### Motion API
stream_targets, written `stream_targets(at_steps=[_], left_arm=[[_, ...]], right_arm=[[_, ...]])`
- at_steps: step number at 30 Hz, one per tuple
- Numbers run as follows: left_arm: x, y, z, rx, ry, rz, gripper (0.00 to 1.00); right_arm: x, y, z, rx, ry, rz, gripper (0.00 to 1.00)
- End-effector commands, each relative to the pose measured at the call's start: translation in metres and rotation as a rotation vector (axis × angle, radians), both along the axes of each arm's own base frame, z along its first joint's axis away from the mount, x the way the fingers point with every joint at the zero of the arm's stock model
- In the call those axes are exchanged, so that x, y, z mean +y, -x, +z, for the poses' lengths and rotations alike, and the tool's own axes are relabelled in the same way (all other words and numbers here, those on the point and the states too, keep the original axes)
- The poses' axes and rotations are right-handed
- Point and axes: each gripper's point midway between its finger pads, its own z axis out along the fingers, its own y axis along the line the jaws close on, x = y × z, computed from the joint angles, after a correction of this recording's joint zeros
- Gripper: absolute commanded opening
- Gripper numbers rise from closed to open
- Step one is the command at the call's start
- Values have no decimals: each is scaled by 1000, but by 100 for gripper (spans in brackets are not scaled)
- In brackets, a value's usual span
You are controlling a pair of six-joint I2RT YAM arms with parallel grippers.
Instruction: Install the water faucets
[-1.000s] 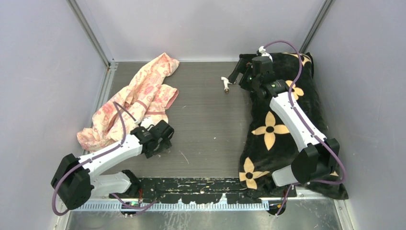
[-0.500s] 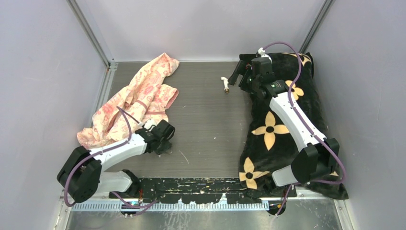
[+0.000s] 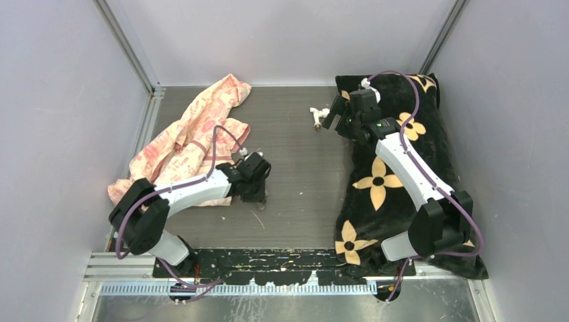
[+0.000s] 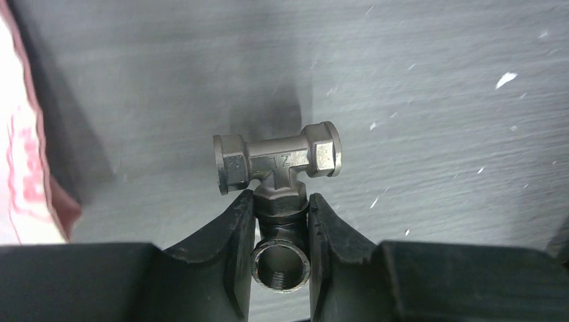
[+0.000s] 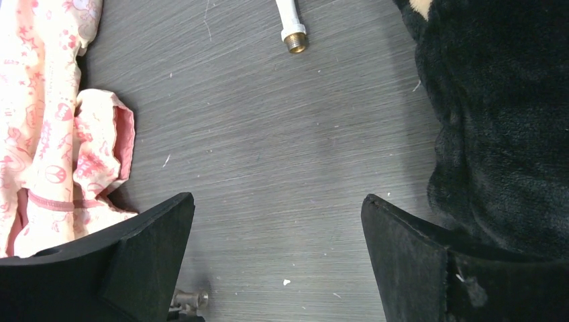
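One grey metal fitting (image 4: 276,157) sits clamped in the left pincer (image 4: 280,199); the right pincer (image 5: 275,204) gapes wide.

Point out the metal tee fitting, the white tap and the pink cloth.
metal tee fitting (image 4: 278,161): left wrist view, middle of its crossbar.
white tap (image 5: 288,17): right wrist view, white stem above the brass tip.
pink cloth (image 3: 188,134): top external view, middle of the crumpled fabric.

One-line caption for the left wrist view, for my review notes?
Left gripper shut on the stem of a grey metal tee fitting, dark table behind.
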Motion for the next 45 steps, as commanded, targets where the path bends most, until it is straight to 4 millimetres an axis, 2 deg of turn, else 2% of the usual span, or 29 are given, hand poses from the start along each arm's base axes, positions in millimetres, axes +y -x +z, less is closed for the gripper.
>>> stream_targets(at_steps=[1, 6, 10, 11, 15, 18, 20, 27, 31, 34, 37, 41, 45], left_arm=[[-16, -45, 23, -135, -60, -140, 0], [-15, -83, 15, -127, -99, -179, 0], [-5, -103, -2, -92, -152, -171, 1], [-8, -109, -4, -96, -137, -166, 5], [-15, -115, -4, -70, -121, -174, 36], [-14, -119, 18, -114, -106, -165, 62], [-11, -120, 42, -153, -99, -168, 72], [9, -113, 149, -343, -22, -155, 75], [35, -99, 176, -371, -10, -93, 75], [51, -89, 183, -379, 15, -38, 78], [64, -81, 167, -371, 19, 17, 83], [66, -67, 149, -311, 53, 47, 85], [83, -63, 155, -321, 17, 105, 86]], right_arm=[[-5, 1, 28, -73, -1, -22, 100], [-16, 4, 22, -56, 76, -47, 96], [-10, 1, 17, -41, 121, -14, 91], [-11, -2, 15, -32, 135, -30, 91], [-12, -13, 8, -5, 161, -100, 91], [-9, -24, 6, -19, 148, -121, 87], [-2, -33, 6, -33, 125, -108, 86], [26, -68, -25, 61, 118, -33, 81], [38, -90, -36, 78, 116, -20, 73], [49, -101, -49, 99, 103, 30, 66], [59, -107, -59, 108, 98, 87, 65], [56, -113, -76, 149, 147, 105, 70], [52, -117, -86, 152, 173, 101, 71]])
